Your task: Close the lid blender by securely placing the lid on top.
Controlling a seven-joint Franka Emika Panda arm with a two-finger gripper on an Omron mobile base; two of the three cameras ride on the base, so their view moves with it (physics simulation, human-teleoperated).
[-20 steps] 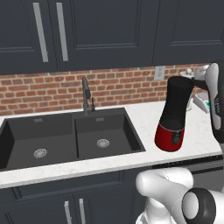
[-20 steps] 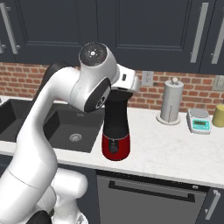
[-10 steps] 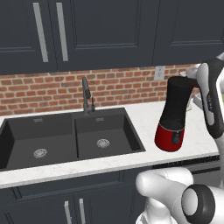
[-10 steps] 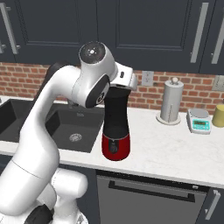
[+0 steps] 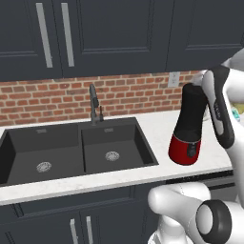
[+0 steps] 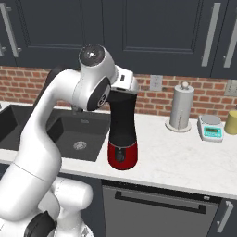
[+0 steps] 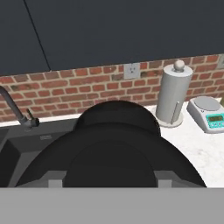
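Dark cabinets over a brick wall; pale stone surface [image 6: 185, 152] with a black double sink [image 5: 71, 152] to the left. Paper-towel holder [image 6: 181, 107] and a small scale [image 6: 211, 127] stand well off to the right, clear of my work.

Blender [image 6: 122, 134] stands upright near the front edge of the surface, just right of the sink, black jar above a red base. My hand [image 6: 124, 85] sits right at the jar's mouth, closed around the lid [image 7: 116, 131]. From my hand's camera the lid is a dark round dome close below me; whether it already rests on the rim I cannot tell.

Step in hand, as I judge it: seating the lid. To do it well I should keep the lid level and centred over the mouth, press straight down with no sideways push, since the tall jar on a narrow base could tip. I should let go only once it sits flat all round, then lift straight up.
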